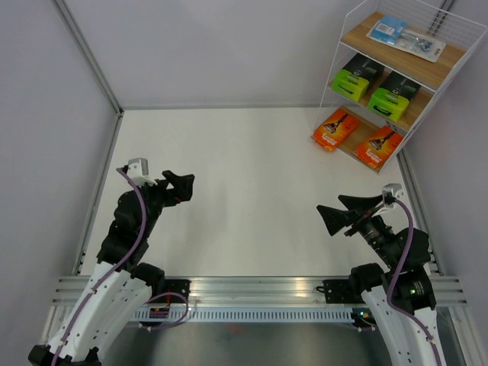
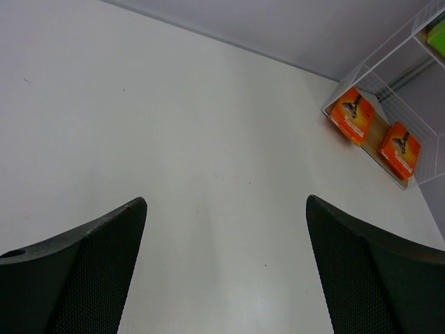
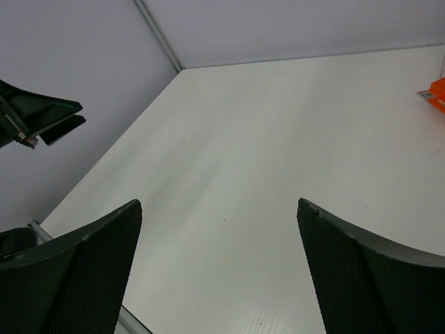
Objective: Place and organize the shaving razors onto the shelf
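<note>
Top external view: at the lower left of the frame, the left gripper (image 1: 183, 188) hangs over the white tabletop (image 1: 244, 160) with its two black fingers spread wide and nothing between them. Across the middle of the frame no pack lies on the tabletop. At the lower right, the right gripper (image 1: 329, 203) mirrors it, released and empty; both wrist views confirm the parted fingers. With no pack in reach, neither arm appears to have anything to carry.

All five razor packs sit at the upper right on the white wire-frame shelf (image 1: 451, 53), sorted one kind to a wooden board. Two flat orange card packs (image 1: 336, 128) (image 1: 379, 143) lie side by side on the lowest board, nearest the table. Two black boxes with lime-green ends (image 1: 356, 78) (image 1: 393, 95) share the middle board, green ends facing out. A clear blister pack on a blue card (image 1: 404, 36) lies alone on the top board. Grouping like with like keeps each label readable from the front, and the job looks complete.
</note>
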Robot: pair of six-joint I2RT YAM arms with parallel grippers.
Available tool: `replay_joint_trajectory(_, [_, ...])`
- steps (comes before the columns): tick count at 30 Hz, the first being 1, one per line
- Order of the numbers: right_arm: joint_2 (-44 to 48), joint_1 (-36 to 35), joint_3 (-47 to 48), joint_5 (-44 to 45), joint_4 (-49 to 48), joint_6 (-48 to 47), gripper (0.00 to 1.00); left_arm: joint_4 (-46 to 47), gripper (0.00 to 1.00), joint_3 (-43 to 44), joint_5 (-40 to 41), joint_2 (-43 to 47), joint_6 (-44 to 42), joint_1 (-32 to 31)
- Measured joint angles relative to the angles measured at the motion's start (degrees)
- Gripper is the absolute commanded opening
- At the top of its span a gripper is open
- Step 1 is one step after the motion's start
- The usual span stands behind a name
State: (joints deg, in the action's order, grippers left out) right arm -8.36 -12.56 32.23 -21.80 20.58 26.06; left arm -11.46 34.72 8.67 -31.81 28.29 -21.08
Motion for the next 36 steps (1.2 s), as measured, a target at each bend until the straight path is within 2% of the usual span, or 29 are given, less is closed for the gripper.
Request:
replay_joint_trajectory(5, [6.8, 0.0, -5.2, 4.0, 1.0, 0.9, 0.98, 0.4, 1.0, -5.9, 0.7, 6.9, 0.7, 0.0])
replay_joint_trajectory(12, [7.1, 0.0, -12.0, 5.8, 0.5, 4.4, 0.98, 0.7, 1.0, -13.6, 2.5, 17.9, 4.6, 0.0])
replay_joint_trajectory(19, [7.2, 0.0, -15.0, 7.9, -1.4, 7.1, 0.98, 0.8, 1.0, -20.8, 5.8, 30.7, 12.3, 0.0])
replay_joint_trajectory(36, [7.3, 0.0, -15.3, 9.1, -3.0, 8.7, 0.98, -2.1, 1.0, -24.2, 7.6, 31.5, 18.8, 0.0])
